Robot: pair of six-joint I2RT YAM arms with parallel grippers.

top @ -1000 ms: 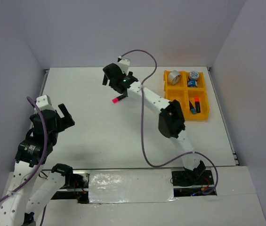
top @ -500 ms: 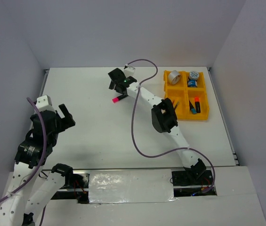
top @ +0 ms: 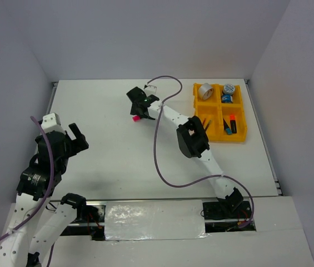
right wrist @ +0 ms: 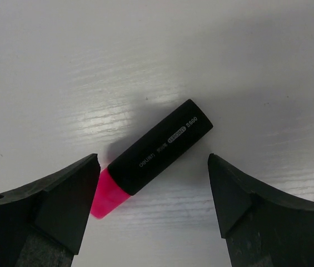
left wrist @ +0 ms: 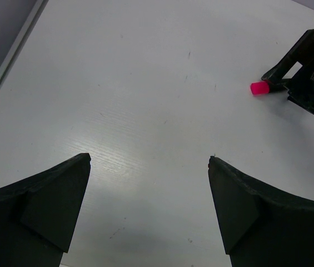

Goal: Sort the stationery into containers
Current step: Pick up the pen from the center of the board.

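Note:
A black highlighter with a pink cap (right wrist: 157,150) lies flat on the white table, slanted, cap toward the lower left. My right gripper (right wrist: 153,158) is open and straddles it, one finger (right wrist: 73,194) close beside the cap, the other clear of the body. From above, the right gripper (top: 138,113) sits low over the pink cap (top: 136,118), left of the yellow tray (top: 220,103). The tray holds a silver tape ring (top: 204,90), blue-white tape rolls (top: 228,89), orange-capped and blue-capped highlighters (top: 233,119) and pens (top: 208,123). My left gripper (left wrist: 150,158) hangs open over bare table.
The table's left edge (left wrist: 12,53) runs beside the left arm. The right arm's purple cable (top: 165,80) loops above the table behind the gripper. The right gripper's body (left wrist: 307,75) shows at the far right of the left wrist view, next to the pink cap (left wrist: 259,88).
My right gripper has turned and come down over the pink highlighter, which has stayed where it lay. The left arm has not moved.

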